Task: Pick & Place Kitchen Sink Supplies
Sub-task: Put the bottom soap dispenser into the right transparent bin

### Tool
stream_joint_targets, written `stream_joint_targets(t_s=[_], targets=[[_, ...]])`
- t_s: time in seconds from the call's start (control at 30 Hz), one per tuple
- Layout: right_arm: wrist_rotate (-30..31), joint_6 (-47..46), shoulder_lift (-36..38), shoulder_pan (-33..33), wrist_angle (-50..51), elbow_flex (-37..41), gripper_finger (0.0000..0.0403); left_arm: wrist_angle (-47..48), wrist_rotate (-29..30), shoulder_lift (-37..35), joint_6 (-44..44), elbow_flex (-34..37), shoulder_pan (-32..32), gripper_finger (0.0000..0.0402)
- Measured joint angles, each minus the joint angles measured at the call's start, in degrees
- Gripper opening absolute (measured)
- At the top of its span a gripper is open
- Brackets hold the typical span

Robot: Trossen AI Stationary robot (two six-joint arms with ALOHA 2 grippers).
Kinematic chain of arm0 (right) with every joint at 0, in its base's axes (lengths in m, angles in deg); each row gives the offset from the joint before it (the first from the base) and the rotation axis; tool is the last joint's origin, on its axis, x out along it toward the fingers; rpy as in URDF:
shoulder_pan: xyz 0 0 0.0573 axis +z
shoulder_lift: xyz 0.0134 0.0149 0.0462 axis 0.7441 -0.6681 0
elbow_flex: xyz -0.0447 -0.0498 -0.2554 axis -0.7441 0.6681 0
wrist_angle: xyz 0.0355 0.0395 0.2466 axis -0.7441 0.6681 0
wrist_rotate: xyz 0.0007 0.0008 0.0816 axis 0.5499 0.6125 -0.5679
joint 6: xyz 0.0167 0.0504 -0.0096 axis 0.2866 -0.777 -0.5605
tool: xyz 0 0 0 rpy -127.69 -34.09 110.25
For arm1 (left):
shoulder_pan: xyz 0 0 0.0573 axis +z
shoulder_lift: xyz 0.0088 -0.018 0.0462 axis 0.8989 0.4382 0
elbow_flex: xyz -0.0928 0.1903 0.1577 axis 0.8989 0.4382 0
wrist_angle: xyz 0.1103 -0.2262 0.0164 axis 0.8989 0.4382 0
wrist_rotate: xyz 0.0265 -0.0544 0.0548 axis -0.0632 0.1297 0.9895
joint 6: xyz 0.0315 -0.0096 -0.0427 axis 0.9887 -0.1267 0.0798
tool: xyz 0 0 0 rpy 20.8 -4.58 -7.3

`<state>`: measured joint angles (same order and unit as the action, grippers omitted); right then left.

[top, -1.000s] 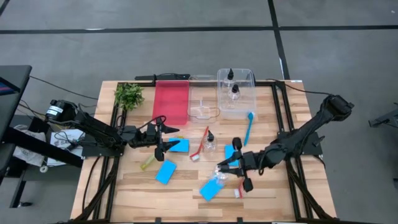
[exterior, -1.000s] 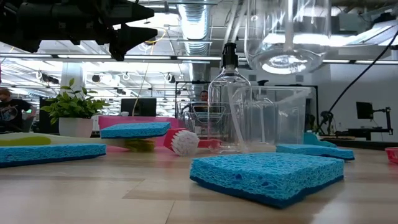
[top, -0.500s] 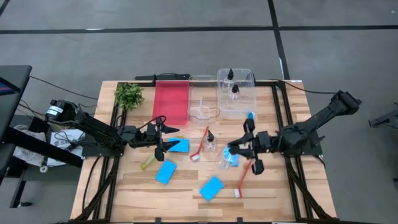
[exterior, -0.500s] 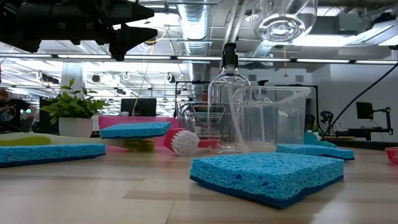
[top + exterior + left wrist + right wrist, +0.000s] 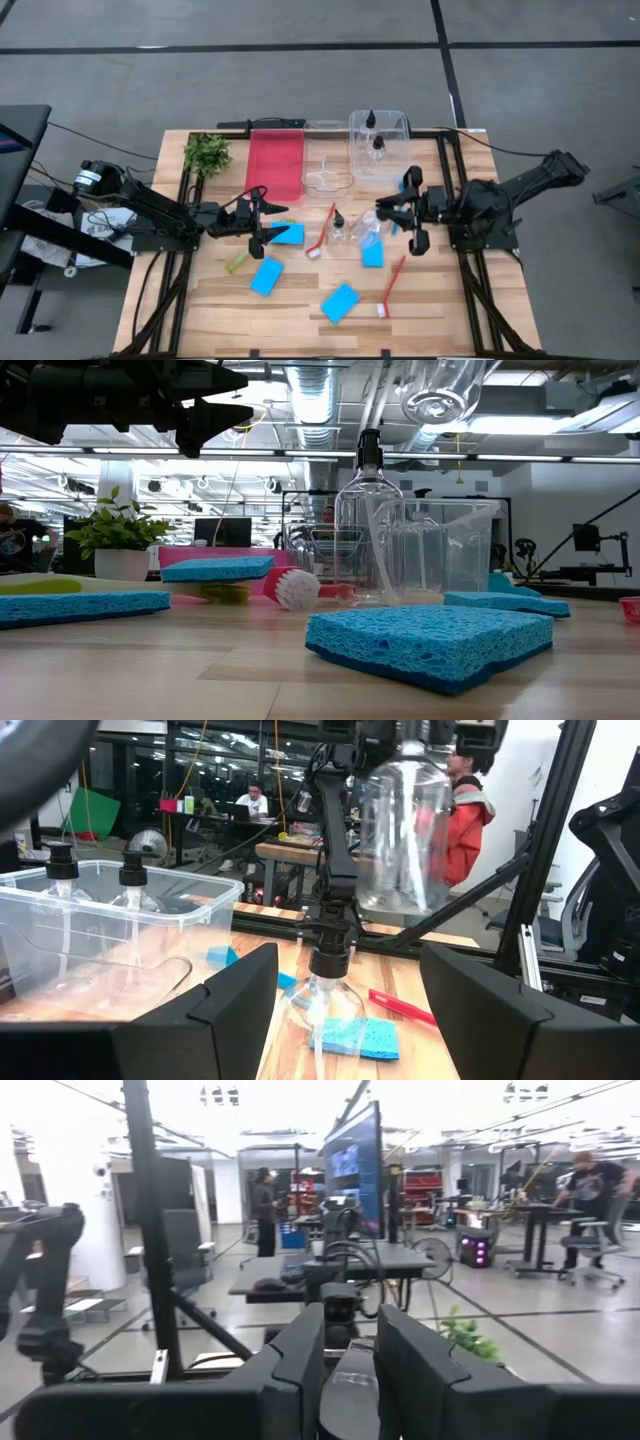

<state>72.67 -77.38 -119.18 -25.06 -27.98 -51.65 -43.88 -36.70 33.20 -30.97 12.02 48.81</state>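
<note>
Right gripper is clamped on a bottle, carried in the air just short of the clear bin. Step in hand: transport. Next I need to clear the bin's rim, then lower. Left gripper idles, fingers spread, beside the red tray.

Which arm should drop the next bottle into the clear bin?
Right. The right pincer already holds a small clear plastic bottle in the air, close beside the clear plastic bin. The left pincer hangs open and empty over a flat blue sponge, farther away.
</note>
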Motion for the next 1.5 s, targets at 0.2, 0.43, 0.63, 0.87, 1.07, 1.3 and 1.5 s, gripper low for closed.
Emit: stream_joint_targets(t_s=[0.2, 0.43, 0.63, 0.87, 1.07, 1.3, 1.5], targets=[[0.0, 0.1, 1.74, -2.67, 1.03, 0.0, 0.0084, 0.0, 0.0, 0.0, 0.0, 0.0, 0.02, 0.0248], [0.31, 2.57, 2.79, -6.29, 1.08, 0.0, 0.0085, 0.0, 0.0, 0.0, -0.02, 0.0, 1.24, 0.0248], [0.44, 2.77, 2.76, -10.64, 1.09, 0.0, 0.0081, 0.0, 0.02, 0.0, -0.16, 0.0, 1.79, 0.0248], [-0.02, 4.46, 2.76, -15.67, 2.64, 0.0, 0.0088, 0.0, 0.02, 0.0, -0.2, 0.0, 1.79, 0.0248], [-0.04, 4.5, 2.76, -19.98, 2.6, 0.0, 0.0081, -0.02, 0.02, 0.0, -0.22, 0.0, 1.81, 0.0248], [-0.07, 6.76, 2.68, -24.53, 2.61, 0.0, 0.0088, -0.44, 0.0, 0.0, -0.22, 0.0, 1.81, 0.0248], [-0.09, 6.97, 2.59, -28.4, 3.36, 0.0, 0.0081, -0.66, 0.0, 0.0, -0.22, 0.01, 1.81, 0.0248]])
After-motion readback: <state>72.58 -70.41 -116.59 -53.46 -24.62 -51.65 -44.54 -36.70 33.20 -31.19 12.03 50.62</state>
